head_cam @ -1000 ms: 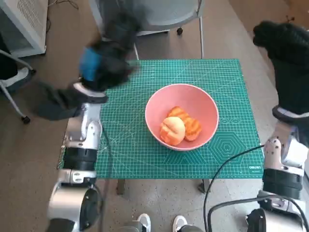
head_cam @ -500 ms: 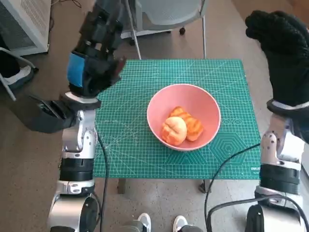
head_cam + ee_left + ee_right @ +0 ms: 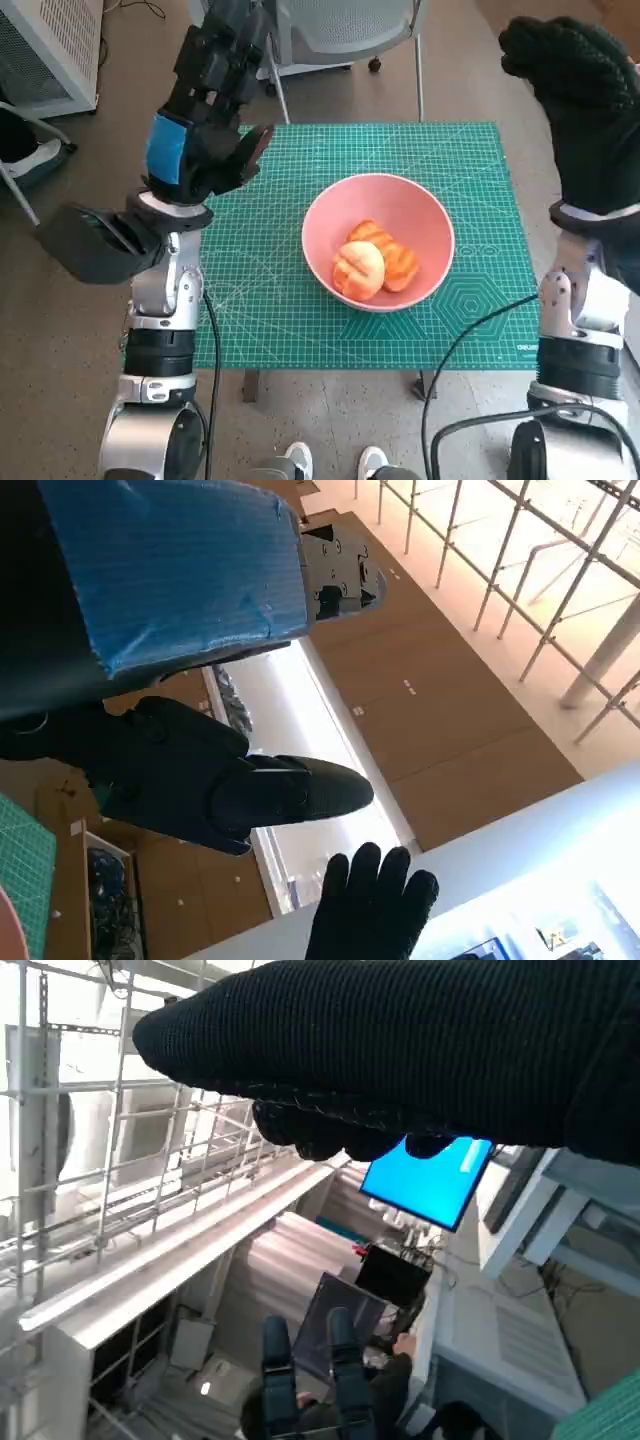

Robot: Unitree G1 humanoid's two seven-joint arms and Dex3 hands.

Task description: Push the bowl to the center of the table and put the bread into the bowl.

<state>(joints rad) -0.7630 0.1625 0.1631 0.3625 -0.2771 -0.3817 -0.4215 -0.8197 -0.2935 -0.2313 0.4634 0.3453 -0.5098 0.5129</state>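
Observation:
A pink bowl (image 3: pixel 425 225) sits near the middle of the green cutting mat (image 3: pixel 270 300) on the table. Inside it lie two pieces of orange-brown bread (image 3: pixel 372 264), one round and scored, one flatter behind it. My left hand (image 3: pixel 205 115) is raised high over the mat's far left corner, fingers spread, holding nothing. My right hand (image 3: pixel 580 110) is lifted above the table's right edge, also empty, with its fingers apart. The left wrist view shows my left hand (image 3: pixel 190 650) pointing up at a ceiling, with the gloved right hand (image 3: pixel 370 910) beyond it.
A grey chair (image 3: pixel 340 30) stands behind the table's far edge. A white cabinet (image 3: pixel 50 45) is at the far left. A black cable (image 3: pixel 470 340) runs over the mat's near right corner. A person's shoes (image 3: pixel 335 462) show below the front edge. A person (image 3: pixel 400 1400) sits under a blue screen (image 3: pixel 425 1180).
My left hand has stayed high near the mat's far left corner with its fingers spread. My right hand has lifted slightly and drifted left. Bowl and bread have stayed put.

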